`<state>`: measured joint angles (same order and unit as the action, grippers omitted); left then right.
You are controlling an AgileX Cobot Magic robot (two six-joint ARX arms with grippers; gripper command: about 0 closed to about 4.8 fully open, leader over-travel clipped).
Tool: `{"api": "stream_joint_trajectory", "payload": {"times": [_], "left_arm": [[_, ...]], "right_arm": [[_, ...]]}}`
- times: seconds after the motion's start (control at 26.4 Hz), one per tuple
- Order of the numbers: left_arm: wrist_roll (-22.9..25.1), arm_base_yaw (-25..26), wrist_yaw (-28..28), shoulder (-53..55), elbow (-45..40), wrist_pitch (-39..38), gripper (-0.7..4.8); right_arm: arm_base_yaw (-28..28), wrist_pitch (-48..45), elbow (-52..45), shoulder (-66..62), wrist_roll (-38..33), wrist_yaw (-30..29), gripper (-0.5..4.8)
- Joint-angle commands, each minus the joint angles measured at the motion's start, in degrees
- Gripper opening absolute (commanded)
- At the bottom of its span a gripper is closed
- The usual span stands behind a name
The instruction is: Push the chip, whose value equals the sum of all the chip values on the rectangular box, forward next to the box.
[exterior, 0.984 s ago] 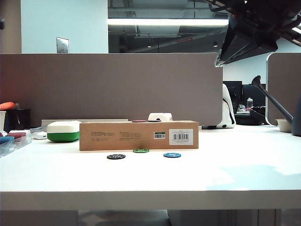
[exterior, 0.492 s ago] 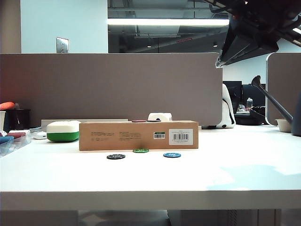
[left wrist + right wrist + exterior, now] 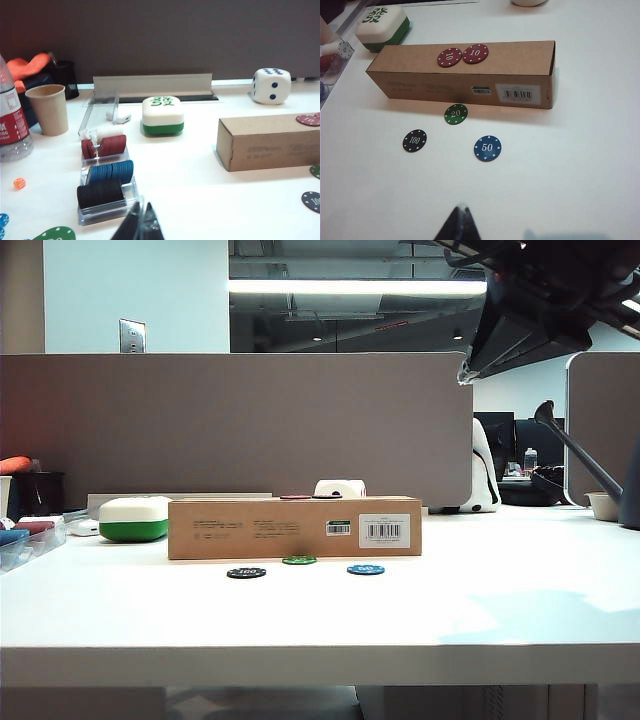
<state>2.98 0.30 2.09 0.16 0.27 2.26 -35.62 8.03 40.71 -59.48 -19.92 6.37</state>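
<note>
The green chip (image 3: 456, 113), marked 20, lies flat on the white table just in front of the rectangular box (image 3: 465, 75), a small gap apart; it also shows as the green chip (image 3: 299, 560) before the box (image 3: 295, 528). Two red chips marked 10 (image 3: 450, 57) (image 3: 475, 53) lie on the box top. My right gripper (image 3: 461, 212) is shut and empty, hovering well back from the chips. My left gripper (image 3: 142, 215) is shut and empty beside a chip rack (image 3: 105, 185), far from the box (image 3: 270, 140).
A black 100 chip (image 3: 414, 140) and a blue 50 chip (image 3: 487, 148) lie nearer than the green one. A white-and-green case (image 3: 162, 115), a die (image 3: 271, 86), a paper cup (image 3: 48, 109) and a bottle (image 3: 12, 125) stand around. The right arm (image 3: 530, 310) hangs high up.
The right arm at the top of the exterior view has not moved. The chips and the box have not moved.
</note>
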Motion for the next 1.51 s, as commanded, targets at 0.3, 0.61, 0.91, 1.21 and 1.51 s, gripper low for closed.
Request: {"api": "stream_joint_trajectory", "payload": {"times": [0.3,0.61,0.91,1.21,1.51], "left_arm": [[-0.02,0.15,-3.39,-0.02,0.15,0.13,-0.05],[-0.02,0.15,-3.39,-0.02,0.15,-0.04,-0.05],[-0.02,0.15,-3.39,-0.02,0.15,-0.04,-0.05],[-0.02,0.15,-3.39,-0.02,0.15,-0.04,-0.05],[-0.02,0.15,-3.39,-0.02,0.15,-0.04,-0.05]], "right_arm": [[0.00,-0.59,0.17,0.11,-0.17,0.13,-0.06],[0.00,-1.16,0.17,0.11,0.11,0.15,-0.06],[0.04,-1.29,0.17,0.11,1.14,1.81,-0.06],[0.07,0.09,-0.55,0.13,11.23,2.60,-0.06],[0.48,-22.03,-13.57,0.15,10.49,2.62,-0.06]]}}
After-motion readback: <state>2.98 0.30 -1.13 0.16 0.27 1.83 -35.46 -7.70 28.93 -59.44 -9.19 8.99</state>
